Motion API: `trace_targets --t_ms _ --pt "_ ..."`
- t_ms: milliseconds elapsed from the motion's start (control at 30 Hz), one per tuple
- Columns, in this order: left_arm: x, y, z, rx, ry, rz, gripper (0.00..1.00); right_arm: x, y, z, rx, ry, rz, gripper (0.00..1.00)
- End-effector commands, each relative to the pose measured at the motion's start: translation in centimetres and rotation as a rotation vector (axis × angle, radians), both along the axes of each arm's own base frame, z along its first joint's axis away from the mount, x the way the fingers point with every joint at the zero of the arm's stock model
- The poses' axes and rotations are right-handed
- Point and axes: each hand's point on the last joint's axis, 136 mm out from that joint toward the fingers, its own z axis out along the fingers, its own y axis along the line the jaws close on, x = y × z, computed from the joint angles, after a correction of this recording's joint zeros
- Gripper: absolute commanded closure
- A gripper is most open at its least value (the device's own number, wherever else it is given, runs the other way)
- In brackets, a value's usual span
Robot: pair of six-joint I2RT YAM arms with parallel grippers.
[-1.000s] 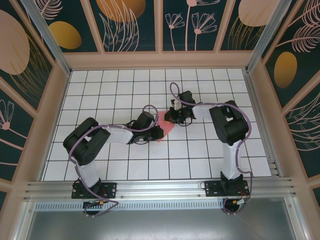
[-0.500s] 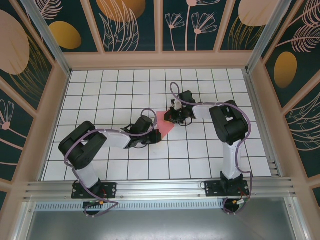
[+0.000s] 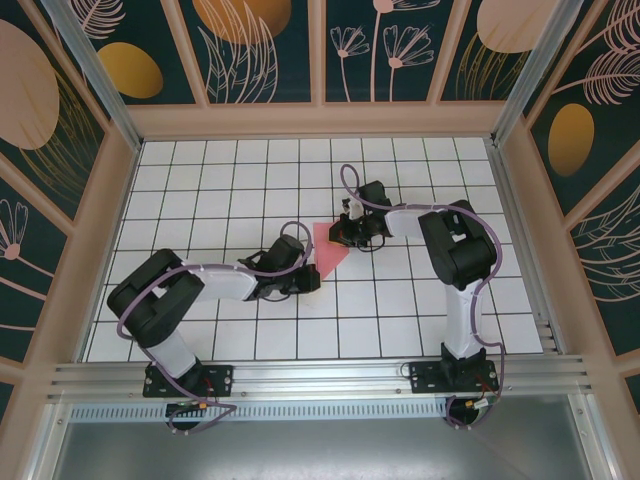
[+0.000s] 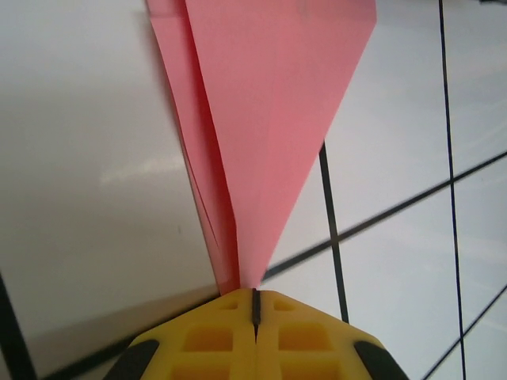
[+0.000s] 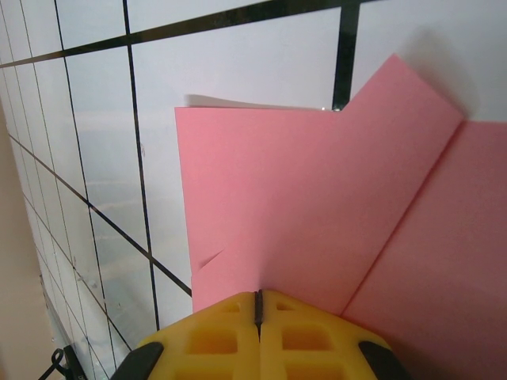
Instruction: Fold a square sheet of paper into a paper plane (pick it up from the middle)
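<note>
- Top external view: the paper plane (image 3: 328,247) lies flat near the middle of the tabletop (image 3: 200,170), between the two sets of jaws.
- Long axis: the sharp tip points toward the near edge. The wide end points toward the far edge and leans slightly toward the right edge.
- Left jaws: closed at the tip. In the left wrist view the paper plane (image 4: 269,119) narrows straight into their seam (judged a pinch on the tip).
- Right jaws: closed at the wide end. In the right wrist view the paper plane (image 5: 317,222) passes beneath them; whether they pinch it or only press it down cannot be told.
- Reach: each set of jaws touches its own end, so a pull along the axis would likely fall to the left jaws.
- Appearance: salmon-pink, a narrow triangle of layered flaps, with one diagonal fold edge across the wide end.
</note>
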Motion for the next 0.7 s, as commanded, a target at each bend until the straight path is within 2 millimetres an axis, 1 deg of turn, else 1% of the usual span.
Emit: trace_targets --t_ms 0,100,167,267,333,367,533,600,667 --pt "-0.8 0.0 1.0 0.025 -0.002 -0.044 0.92 -1.8 -4.0 -7.5 -0.235 0.119 -0.076 0.98" --pt "1.4 -1.0 3.0 0.001 -0.081 -0.007 0.91 -1.8 -3.9 -7.5 -0.233 0.122 -0.076 0.98" --pt "2.8 -1.6 3.8 -0.005 -0.116 0.019 0.91 -1.8 -3.8 -7.5 -0.23 0.123 -0.074 0.98" --pt "4.4 -2.5 4.4 -0.015 -0.145 0.04 0.92 -1.8 -3.7 -7.5 -0.226 0.126 -0.075 0.98" --pt "5.5 -2.7 4.5 -0.013 -0.16 0.066 0.92 -1.8 -3.7 -7.5 -0.223 0.126 -0.075 0.98" --pt "6.0 -2.5 3.6 0.015 -0.152 0.078 0.92 -1.8 -3.7 -7.5 -0.224 0.127 -0.074 0.98" --pt "7.9 -2.9 2.2 0.026 -0.141 0.088 0.92 -1.9 -3.7 -7.6 -0.223 0.13 -0.073 0.98" --pt "8.2 -3.1 1.6 0.028 -0.133 0.08 0.92 -1.9 -3.7 -7.6 -0.223 0.13 -0.072 0.98" --pt "7.9 -3.2 0.4 0.039 -0.111 0.067 0.92 -1.9 -3.8 -7.7 -0.224 0.132 -0.073 0.98"
